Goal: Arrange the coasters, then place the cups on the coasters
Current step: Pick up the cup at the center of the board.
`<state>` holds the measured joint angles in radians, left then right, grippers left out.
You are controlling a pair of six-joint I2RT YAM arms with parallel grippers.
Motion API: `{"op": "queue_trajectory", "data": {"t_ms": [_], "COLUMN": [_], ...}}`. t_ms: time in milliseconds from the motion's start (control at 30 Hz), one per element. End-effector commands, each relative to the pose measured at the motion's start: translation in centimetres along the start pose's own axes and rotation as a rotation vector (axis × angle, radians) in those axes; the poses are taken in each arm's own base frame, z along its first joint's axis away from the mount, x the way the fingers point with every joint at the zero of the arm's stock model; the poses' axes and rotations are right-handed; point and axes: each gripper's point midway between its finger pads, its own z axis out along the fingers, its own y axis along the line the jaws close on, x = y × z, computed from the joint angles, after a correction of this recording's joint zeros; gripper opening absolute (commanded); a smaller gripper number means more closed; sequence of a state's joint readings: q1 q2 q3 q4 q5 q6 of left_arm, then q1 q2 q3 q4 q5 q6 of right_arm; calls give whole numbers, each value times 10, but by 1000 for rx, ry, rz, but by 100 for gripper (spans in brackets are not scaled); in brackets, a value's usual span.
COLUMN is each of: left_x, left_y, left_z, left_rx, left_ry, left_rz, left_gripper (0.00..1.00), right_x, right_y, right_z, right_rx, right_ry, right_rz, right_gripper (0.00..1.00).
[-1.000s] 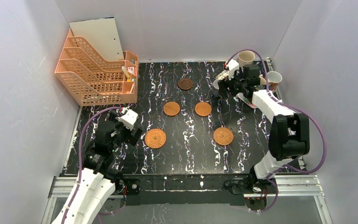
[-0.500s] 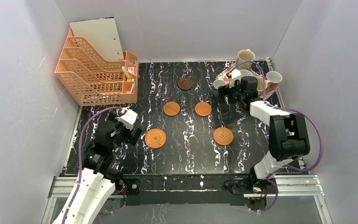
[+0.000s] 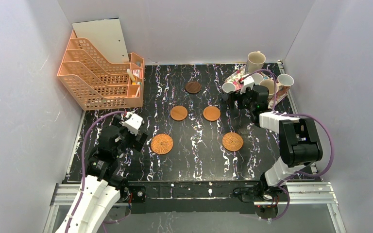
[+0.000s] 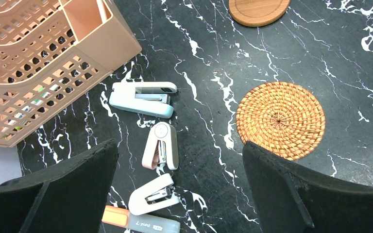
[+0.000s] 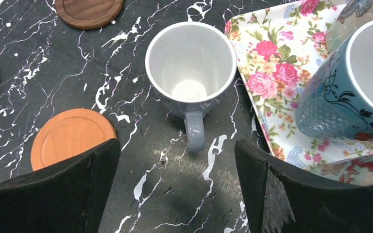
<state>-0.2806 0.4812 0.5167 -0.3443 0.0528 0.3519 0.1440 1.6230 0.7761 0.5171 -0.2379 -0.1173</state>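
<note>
Marbled tabletop (image 5: 141, 204): blue cup (image 5: 190, 63) just beside tray (image 5: 267, 63) edge, right tool (image 5: 175, 189) spread wide near its handle.

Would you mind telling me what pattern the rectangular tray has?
The tray has pink roses and green leaves on white, clearest in the right wrist view.

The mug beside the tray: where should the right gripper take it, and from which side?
Probably by its handle, coming from the near side. The mug stands upright and the handle points toward the open right gripper. The tray lies close beside the body, leaving little room there.
</note>
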Motion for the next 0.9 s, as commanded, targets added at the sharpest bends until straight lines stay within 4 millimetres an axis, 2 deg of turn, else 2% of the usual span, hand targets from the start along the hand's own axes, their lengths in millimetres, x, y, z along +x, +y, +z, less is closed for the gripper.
{"op": "queue_trajectory", "data": {"t_ms": [0,200,533,700,867], "left_x": [2,3,2,3,4], "left_y": [1,0,0,-1,-1], "left_z": [-1,0,-1,0,0], "left_rx": [-3,2,3,6,10], "left_ry": [0,5,-3,-2,3], "left_rz": [1,1,1,0,2], "left_gripper": [98,98,98,98,98], "right_x": [-23,-21,-4,-4,-5], "right_y": [-7,-11,-7,-16,-18], "right_z": [7,12,27,29,33], "right_rx": [13,40,14,62,71], "right_ry": [-93,-136,-105,-108,-102], "right_rz": [-17,14,67,79,80], "right_gripper": [95,94,97,97,91]}}
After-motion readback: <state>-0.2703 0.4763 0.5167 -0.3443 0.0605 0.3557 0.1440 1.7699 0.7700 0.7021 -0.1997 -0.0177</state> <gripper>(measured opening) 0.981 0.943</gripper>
